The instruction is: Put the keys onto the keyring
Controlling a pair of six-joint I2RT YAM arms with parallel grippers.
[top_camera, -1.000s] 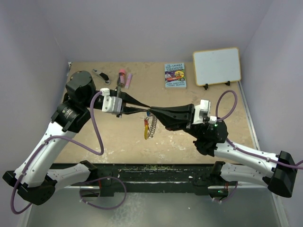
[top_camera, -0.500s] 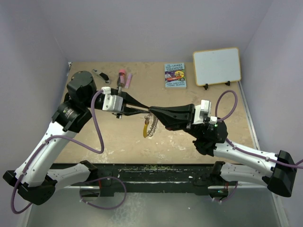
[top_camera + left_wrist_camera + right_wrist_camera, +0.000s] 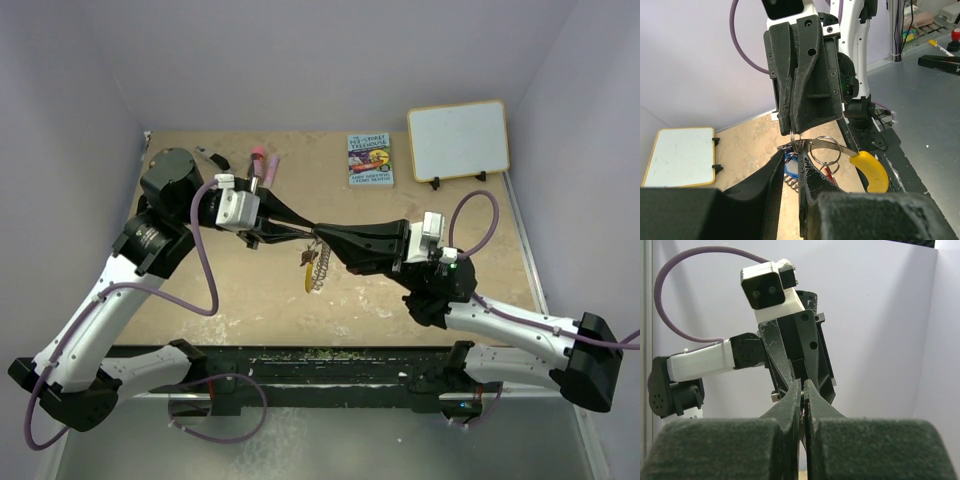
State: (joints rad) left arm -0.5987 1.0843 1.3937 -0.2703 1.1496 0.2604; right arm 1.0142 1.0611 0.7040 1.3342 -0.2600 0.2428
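Now, nose to nose above the table (image 3: 250, 295) with two grippers and one keyring (image 3: 322, 268)!
Clamped tight on the top of that keyring with the right gripper (image 3: 321, 236), jaws fully together. Facing it with the left gripper (image 3: 303, 232), fingers just a narrow slit apart; cannot tell whether pinching anything. Spotting two keys at the meeting point: one blue key (image 3: 789, 167) right in that slit, one red key (image 3: 829, 173) just beside. Dangling below, a silvery coil and one yellow end. Counting one book (image 3: 370, 160) and one whiteboard (image 3: 458, 140) at the far edge.
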